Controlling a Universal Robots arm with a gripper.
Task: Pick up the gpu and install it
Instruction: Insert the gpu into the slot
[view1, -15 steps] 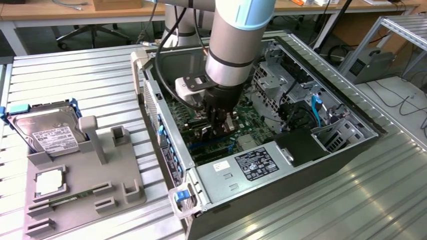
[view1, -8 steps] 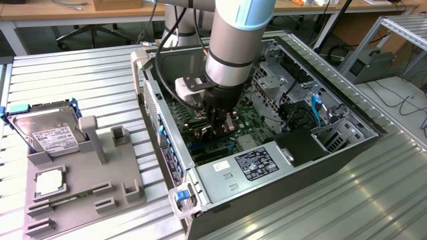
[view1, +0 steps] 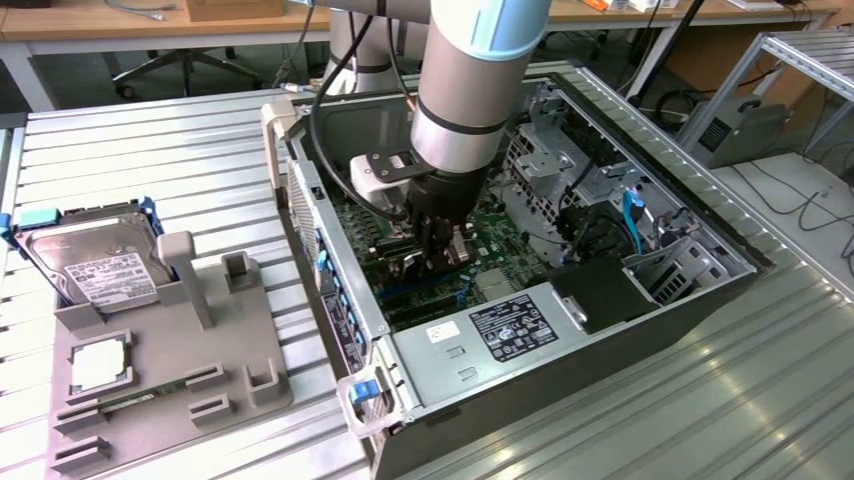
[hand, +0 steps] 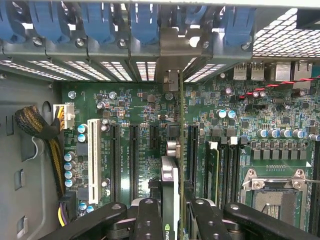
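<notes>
Grey steel case (view1: 687, 180), exterior view: lies on its side with the cover off, so the board inside faces up and the arm (view1: 467, 90) can reach straight down into it.
Gripper (view1: 434, 262), exterior view: low inside the case over the middle of the board, clamped on the gpu (view1: 458, 248), which hangs edge-down.
Tray (view1: 254, 350), exterior view: outside the case, on the exterior view's left. Its upright posts seem meant to hold parts on edge for easy grasping. A hard drive (view1: 100, 265) stands in it.
Writing, exterior view: there is a white label on the hard drive and a black label on the power supply (view1: 514, 328) at the case's near end. Neither is legible.
Fingers (hand: 149, 220), wrist view: one lies on each flat face of the gpu (hand: 169, 185), pressed against it. The gripper (hand: 176, 222) is closed on the card.
Card placement, wrist view: its thin edge points toward the green motherboard (hand: 125, 100) on the case floor and runs parallel to the long black slots. Its far end points at the case's rear wall. It is probably held this way so that edge and slot line up.
Blue latches (hand: 95, 20), wrist view: a row along the case's rear wall.
Writing, wrist view: white letters "nv" sit beside a logo on the card's edge, likely the maker's mark. The board print is too small to read.
</notes>
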